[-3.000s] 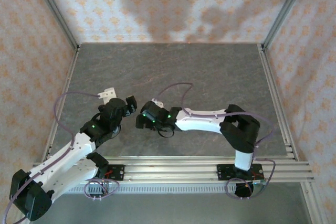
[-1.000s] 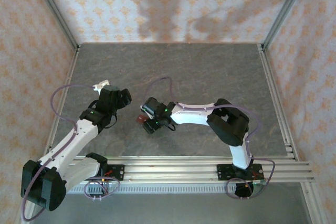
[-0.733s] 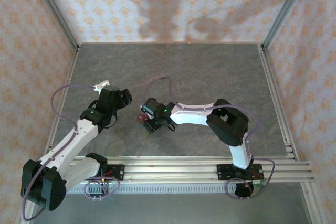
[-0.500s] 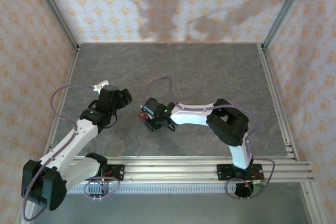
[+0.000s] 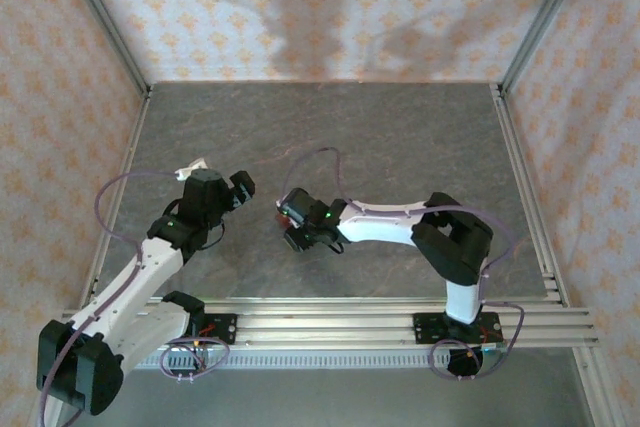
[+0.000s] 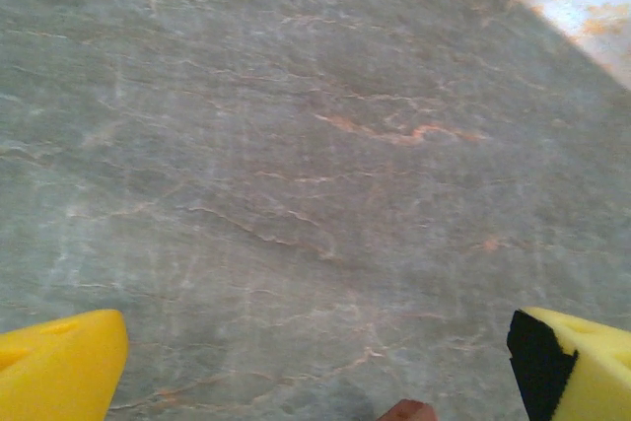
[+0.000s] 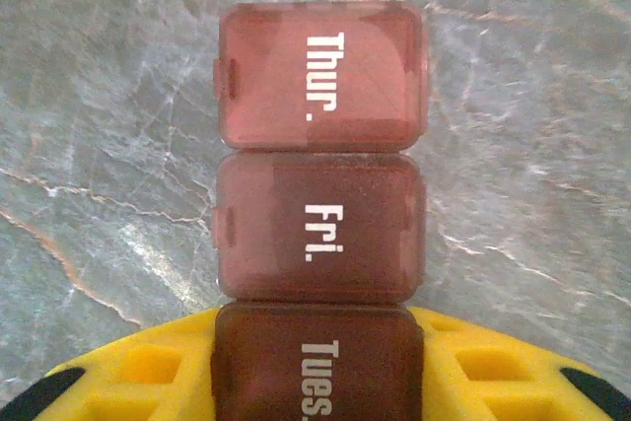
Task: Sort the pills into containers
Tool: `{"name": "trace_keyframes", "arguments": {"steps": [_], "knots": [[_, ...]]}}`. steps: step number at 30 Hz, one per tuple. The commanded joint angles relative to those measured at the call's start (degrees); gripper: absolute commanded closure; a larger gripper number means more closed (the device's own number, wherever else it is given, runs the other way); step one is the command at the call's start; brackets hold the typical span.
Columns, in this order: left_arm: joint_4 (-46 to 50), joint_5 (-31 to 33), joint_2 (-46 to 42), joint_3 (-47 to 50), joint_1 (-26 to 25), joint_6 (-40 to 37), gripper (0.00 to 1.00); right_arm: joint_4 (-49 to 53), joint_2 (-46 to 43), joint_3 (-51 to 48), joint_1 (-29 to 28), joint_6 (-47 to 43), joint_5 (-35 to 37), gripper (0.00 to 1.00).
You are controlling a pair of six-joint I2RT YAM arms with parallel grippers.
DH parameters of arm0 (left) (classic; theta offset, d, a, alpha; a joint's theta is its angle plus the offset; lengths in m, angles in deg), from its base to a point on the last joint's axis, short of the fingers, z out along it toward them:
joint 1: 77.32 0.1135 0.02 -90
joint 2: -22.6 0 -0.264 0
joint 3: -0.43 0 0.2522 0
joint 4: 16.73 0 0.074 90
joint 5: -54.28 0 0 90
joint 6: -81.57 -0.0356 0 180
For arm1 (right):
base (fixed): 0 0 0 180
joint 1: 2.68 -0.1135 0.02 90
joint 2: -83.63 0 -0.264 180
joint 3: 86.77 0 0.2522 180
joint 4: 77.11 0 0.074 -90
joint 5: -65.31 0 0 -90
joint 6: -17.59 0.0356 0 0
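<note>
Right wrist: jaws clamp containers (image 7: 319, 219) at "Tues." | left wrist: jaws wide apart, holding nothing

The containers (image 7: 320, 214) look like translucent brownish-red plastic, smooth and faintly glossy, with white printed lettering. The table (image 5: 400, 137) has a matt grey stone-like finish with pale veins. The right gripper (image 7: 320, 382) shows matt yellow plastic with black pads.

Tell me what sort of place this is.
Probably a robot test cell, not a home: a stone-patterned tabletop boxed in by patterned panels, two arms bolted to aluminium rails, and a day-labelled pill organizer by the right hand.
</note>
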Motion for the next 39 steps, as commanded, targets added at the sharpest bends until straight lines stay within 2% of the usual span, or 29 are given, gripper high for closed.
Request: {"name": "trace_keyframes", "arguments": {"steps": [1,8,13,28,39], "knots": [[-4.3,-6.0,-1.2,1.3,0.4,4.1,0.00,-1.0,-4.5,-0.9,1.6,1.3,0.4,0.59],[-16.1,-17.9,-0.4,3.0,0.3,10.7,0.00,0.1,-9.5,-0.6,4.7,2.1,-2.5,0.58],[-21.5,-21.6,1.3,3.4,-0.3,14.5,0.00,0.9,-11.0,0.6,5.6,3.2,-3.9,0.58],[-36.0,-22.7,10.4,5.6,-5.4,20.1,0.04,-1.0,-9.9,2.0,5.7,9.2,-5.5,0.58],[-40.7,-21.7,11.1,7.7,-6.6,23.3,0.04,-2.5,-9.5,1.2,5.6,10.5,-5.7,0.58]]}}
